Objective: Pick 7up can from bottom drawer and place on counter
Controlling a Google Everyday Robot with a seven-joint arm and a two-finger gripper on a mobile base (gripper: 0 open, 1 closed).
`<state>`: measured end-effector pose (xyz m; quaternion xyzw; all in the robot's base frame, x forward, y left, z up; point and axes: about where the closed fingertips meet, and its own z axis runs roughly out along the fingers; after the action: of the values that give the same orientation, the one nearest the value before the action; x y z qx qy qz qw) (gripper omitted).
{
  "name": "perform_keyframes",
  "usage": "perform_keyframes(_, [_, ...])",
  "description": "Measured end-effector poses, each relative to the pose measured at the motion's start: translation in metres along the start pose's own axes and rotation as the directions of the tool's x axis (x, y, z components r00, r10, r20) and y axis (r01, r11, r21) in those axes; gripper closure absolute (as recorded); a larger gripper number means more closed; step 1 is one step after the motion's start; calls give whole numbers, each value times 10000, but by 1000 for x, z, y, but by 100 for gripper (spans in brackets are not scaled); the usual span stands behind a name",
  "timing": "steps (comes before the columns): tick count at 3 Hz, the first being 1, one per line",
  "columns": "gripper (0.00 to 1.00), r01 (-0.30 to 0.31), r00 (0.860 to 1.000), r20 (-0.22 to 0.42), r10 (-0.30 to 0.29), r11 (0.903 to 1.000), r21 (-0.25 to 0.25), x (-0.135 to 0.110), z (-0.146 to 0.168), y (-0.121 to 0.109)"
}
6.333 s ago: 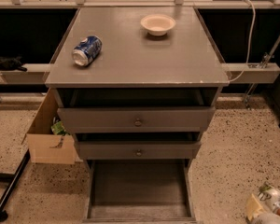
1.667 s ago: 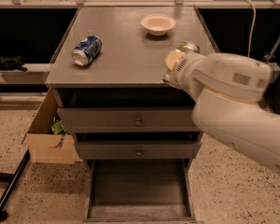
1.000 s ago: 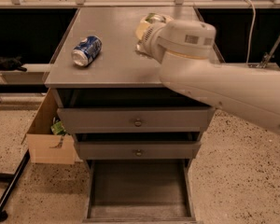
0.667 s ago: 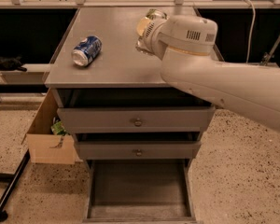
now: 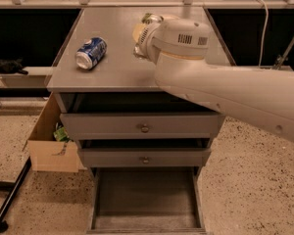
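Observation:
The 7up can (image 5: pixel 151 18), silvery with green, shows only as a small patch at the tip of my white arm, over the middle-back of the counter (image 5: pixel 112 67). My gripper (image 5: pixel 141 38) is mostly hidden behind the round wrist housing and is shut on the can. I cannot tell whether the can touches the counter top. The bottom drawer (image 5: pixel 147 199) stands pulled out at the foot of the cabinet, its grey tray bare inside.
A blue-and-white can (image 5: pixel 91 53) lies on its side at the counter's left. Two knobbed drawers (image 5: pixel 144 128) sit partly open above the bottom one. A cardboard box (image 5: pixel 51 143) stands left of the cabinet, a black stand leg (image 5: pixel 10 202) beside it.
The arm came in from the right carrying the can, swept from the counter's right front towards its middle-back, and has lately edged a little to the left. It now hides the bowl.

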<state>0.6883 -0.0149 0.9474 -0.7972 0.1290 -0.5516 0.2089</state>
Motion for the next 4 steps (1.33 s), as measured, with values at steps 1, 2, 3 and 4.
perform_keyframes(1, [100, 361, 9989, 285, -360, 9993, -21, -13, 19, -2])
perform_keyframes(2, [100, 720, 9962, 509, -713, 9973, -123, -25, 41, 3])
perform_keyframes(3, [100, 750, 9954, 601, -740, 9971, -152, -29, 44, 4])
perform_keyframes(4, [100, 642, 9949, 787, -624, 9977, -197, -33, 43, 4])
